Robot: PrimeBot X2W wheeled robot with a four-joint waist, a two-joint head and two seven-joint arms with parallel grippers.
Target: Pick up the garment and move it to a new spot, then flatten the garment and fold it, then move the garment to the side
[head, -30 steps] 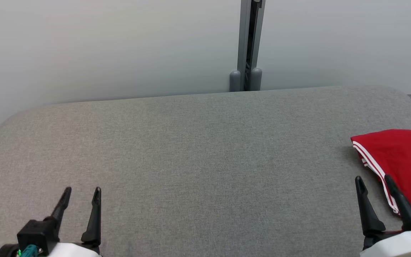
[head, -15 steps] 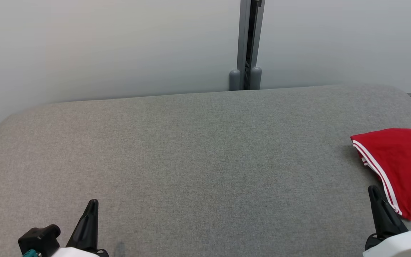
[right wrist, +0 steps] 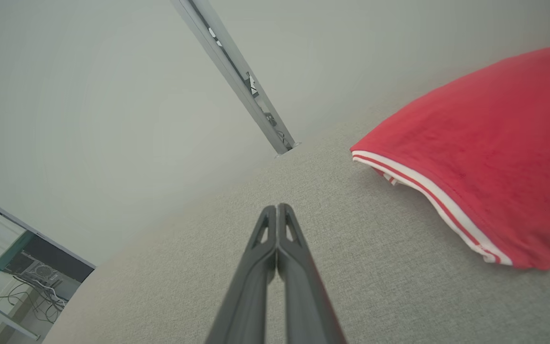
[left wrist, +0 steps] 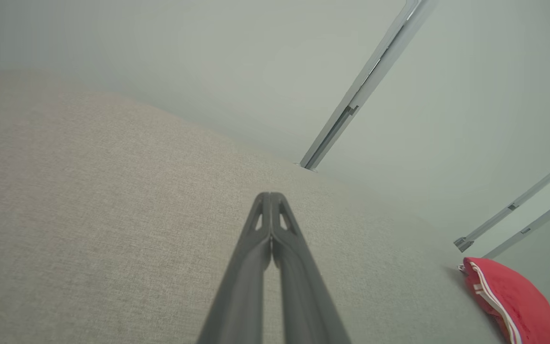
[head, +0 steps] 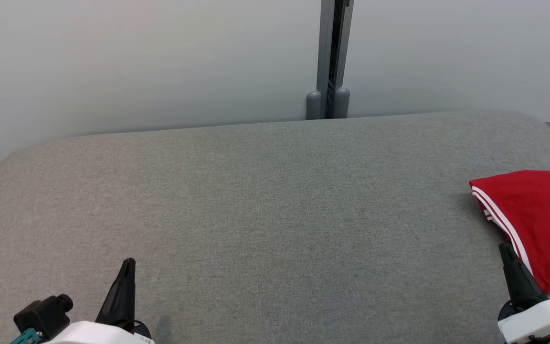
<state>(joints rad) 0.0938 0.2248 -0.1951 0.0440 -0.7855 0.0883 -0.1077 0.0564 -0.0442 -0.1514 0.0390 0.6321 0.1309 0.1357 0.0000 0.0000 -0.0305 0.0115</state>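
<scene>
The garment (head: 537, 215) is a folded red bundle with white-red striped trim, lying at the right edge of the grey padded table (head: 275, 200); it also appears in the left wrist view (left wrist: 509, 301) and the right wrist view (right wrist: 485, 143). My left gripper (head: 126, 267) sits at the lower left, shut, with nothing between its fingers (left wrist: 271, 200). My right gripper (head: 506, 251) sits at the lower right, shut and empty (right wrist: 277, 210), just left of the garment's trimmed edge and apart from it.
A pale wall runs behind the table, with a grey vertical post (head: 331, 57) at the middle of the far edge. The table's corners are rounded. A shelf with cables (right wrist: 12, 267) shows far off in the right wrist view.
Both grippers went from open to shut and drew back toward the bottom of the head view. The garment has not moved.
</scene>
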